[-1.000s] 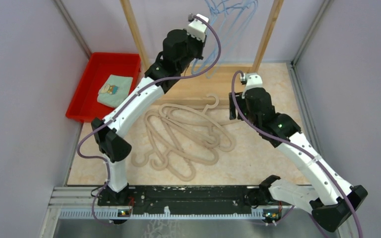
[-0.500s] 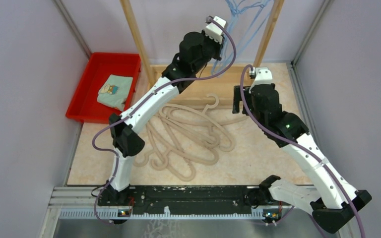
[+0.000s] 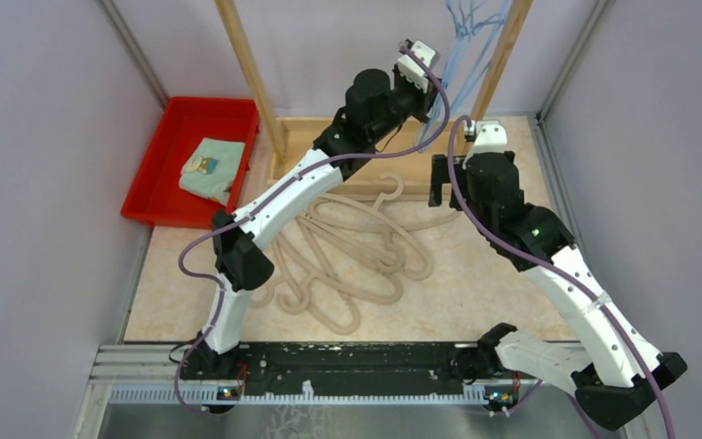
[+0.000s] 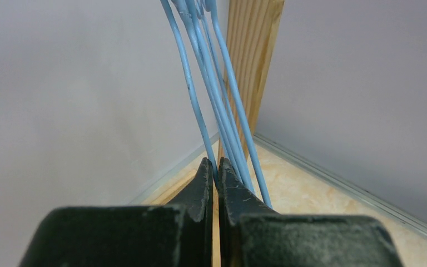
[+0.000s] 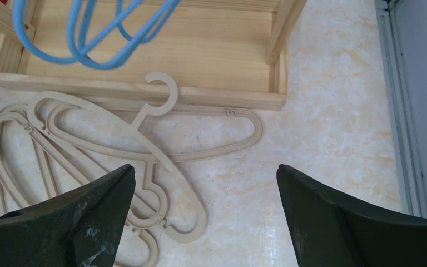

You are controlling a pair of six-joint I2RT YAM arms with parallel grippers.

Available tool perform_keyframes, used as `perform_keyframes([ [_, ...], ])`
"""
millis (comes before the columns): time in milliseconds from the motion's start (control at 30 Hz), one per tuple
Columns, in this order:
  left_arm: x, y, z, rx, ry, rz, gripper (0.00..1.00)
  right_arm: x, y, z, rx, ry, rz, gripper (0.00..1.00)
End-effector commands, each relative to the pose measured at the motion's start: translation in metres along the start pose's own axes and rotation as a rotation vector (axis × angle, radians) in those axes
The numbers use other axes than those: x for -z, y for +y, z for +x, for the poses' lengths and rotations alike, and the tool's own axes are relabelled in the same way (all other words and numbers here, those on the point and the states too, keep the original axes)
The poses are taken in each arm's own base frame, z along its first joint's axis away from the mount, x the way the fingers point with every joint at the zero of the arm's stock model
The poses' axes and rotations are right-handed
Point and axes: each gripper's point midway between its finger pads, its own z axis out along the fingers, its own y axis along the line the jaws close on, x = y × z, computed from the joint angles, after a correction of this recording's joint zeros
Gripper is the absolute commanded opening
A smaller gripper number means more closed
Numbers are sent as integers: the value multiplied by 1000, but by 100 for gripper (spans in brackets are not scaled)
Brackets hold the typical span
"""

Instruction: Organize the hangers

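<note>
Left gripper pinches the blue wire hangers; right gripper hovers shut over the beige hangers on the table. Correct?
Not quite: the right gripper is open, jaws wide apart over the beige hangers, as the right wrist view shows. The left gripper does pinch the blue wire hangers.

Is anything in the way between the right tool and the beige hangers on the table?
No, nothing visible. The open right tool hangs over the beige hangers with only air between them. The blue hangers dangle farther back.
</note>
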Motion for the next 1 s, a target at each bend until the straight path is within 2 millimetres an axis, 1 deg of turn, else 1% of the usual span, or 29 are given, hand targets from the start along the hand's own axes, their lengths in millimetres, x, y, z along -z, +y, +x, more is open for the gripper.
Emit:
perform_keyframes([
  [0,5,-67,85,23,230,205,0,8,-2,-33,-30,-81,2,99],
  [33,5,-65,83,16,227,199,0,8,-2,-34,-28,-81,1,99],
  [67,6,-63,80,8,223,192,3,8,-2,-35,-27,-83,0,99],
  [133,7,-58,73,-2,210,180,9,8,-1,-35,-25,-83,-4,99],
  [200,10,-55,65,-7,196,176,18,9,-1,-36,-24,-85,-5,99],
  [233,12,-55,62,-9,193,179,27,9,-2,-36,-23,-86,-4,99],
  [300,17,-54,54,-17,183,181,51,10,-2,-37,-22,-88,-2,99],
  [333,19,-54,51,-19,179,181,59,11,-3,-38,-22,-90,0,99],
  [433,28,-52,40,-28,158,182,77,11,-4,-38,-22,-92,3,99],
  [467,31,-51,37,-30,155,180,82,11,-4,-37,-20,-90,5,99],
  [567,37,-49,27,-37,141,176,88,10,-4,-36,-20,-90,6,99],
  [633,40,-47,20,-39,130,169,89,10,-4,-36,-22,-92,5,99],
  [700,45,-45,11,-39,117,163,94,10,-4,-33,-22,-87,5,99],
  [767,50,-43,10,-45,121,157,99,10,-5,-32,-22,-87,5,99],
  [867,58,-39,10,-60,133,142,100,10,-6,-30,-20,-86,9,99],
  [967,67,-30,22,-67,178,116,100,11,-7,-33,-13,-92,13,99],
])
